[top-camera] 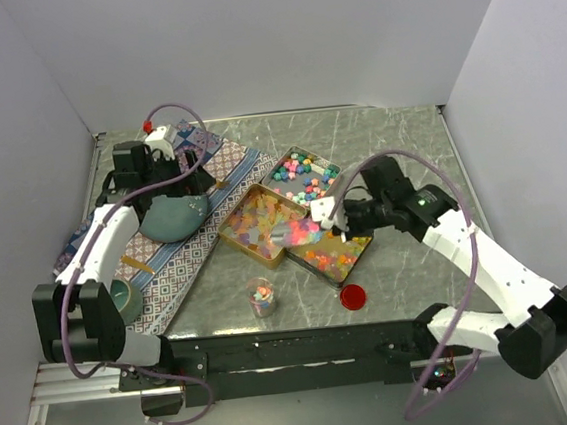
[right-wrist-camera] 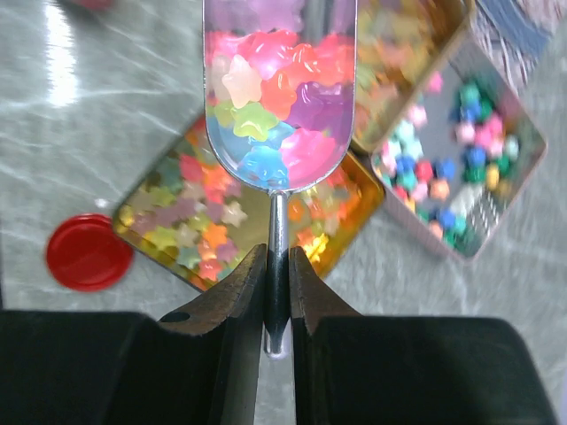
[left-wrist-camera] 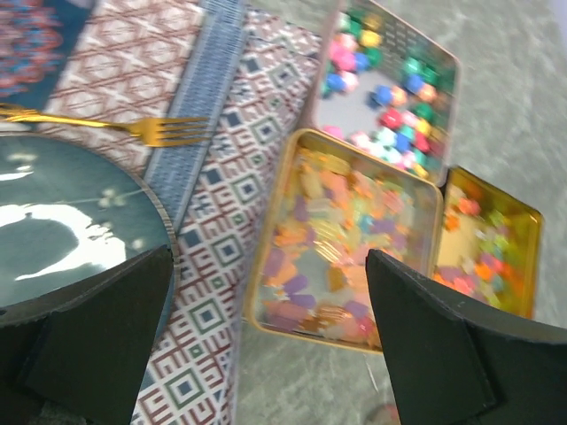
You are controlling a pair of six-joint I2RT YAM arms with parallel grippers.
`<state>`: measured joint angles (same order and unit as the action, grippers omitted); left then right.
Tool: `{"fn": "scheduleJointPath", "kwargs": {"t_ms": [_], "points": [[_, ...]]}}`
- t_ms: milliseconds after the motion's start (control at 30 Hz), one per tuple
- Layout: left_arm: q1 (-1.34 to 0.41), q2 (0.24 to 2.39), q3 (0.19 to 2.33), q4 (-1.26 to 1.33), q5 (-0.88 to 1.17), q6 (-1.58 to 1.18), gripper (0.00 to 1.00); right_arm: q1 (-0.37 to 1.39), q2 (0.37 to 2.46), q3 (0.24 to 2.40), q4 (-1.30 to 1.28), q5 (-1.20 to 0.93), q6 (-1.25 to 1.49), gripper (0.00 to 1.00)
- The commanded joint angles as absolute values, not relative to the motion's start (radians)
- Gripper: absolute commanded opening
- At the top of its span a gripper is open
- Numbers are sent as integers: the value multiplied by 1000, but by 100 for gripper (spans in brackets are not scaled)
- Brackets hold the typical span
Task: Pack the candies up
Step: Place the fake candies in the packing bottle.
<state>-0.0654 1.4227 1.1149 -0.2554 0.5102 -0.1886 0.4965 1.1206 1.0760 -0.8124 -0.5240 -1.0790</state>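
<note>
My right gripper [right-wrist-camera: 277, 258] is shut on the thin metal handle of a clear scoop [right-wrist-camera: 279, 88]. The scoop is heaped with star-shaped candies [right-wrist-camera: 266, 84] in pink, blue, yellow and orange. In the top view the right gripper [top-camera: 342, 219] holds the scoop [top-camera: 310, 228] above the meeting edges of the gold tins. One tin holds pastel candies [top-camera: 305, 175], one translucent candies [top-camera: 265, 224], one orange-red candies [top-camera: 338, 252]. A small clear cup [top-camera: 262, 297] holds a few candies. My left gripper [top-camera: 191, 166] is open and empty over the mat, its fingers [left-wrist-camera: 443, 354] spread wide.
A red round disc [top-camera: 353, 296] lies on the table right of the cup and shows in the right wrist view [right-wrist-camera: 87, 252]. A dark teal plate [left-wrist-camera: 71, 221] and a gold fork [left-wrist-camera: 133, 128] lie on a patterned mat [top-camera: 183, 262]. A teal bowl [top-camera: 126, 298] sits at the left.
</note>
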Motion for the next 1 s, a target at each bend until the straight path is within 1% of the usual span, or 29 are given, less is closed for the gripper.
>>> {"fn": "scheduleJointPath", "kwargs": {"t_ms": [0, 67, 133, 300, 433, 600, 967], "points": [[-54, 1348, 1100, -242, 376, -218, 97, 630, 1106, 1155, -929, -442, -1089, 0], [-55, 1322, 1092, -252, 341, -224, 97, 701, 1118, 1186, -952, -410, -1083, 0], [-52, 1310, 1081, -271, 325, -229, 97, 735, 1137, 1215, -980, -381, -1072, 0], [-49, 1316, 1085, -350, 337, -232, 97, 828, 1183, 1284, -1031, -325, -1063, 0], [-45, 1253, 1017, -295, 327, -242, 97, 896, 1235, 1342, -1069, -259, -1069, 0], [-41, 1207, 982, -275, 310, -235, 97, 948, 1311, 1411, -1115, -203, -1071, 0], [-11, 1092, 899, -226, 325, -250, 97, 1023, 1376, 1428, -1157, -75, -1146, 0]]}}
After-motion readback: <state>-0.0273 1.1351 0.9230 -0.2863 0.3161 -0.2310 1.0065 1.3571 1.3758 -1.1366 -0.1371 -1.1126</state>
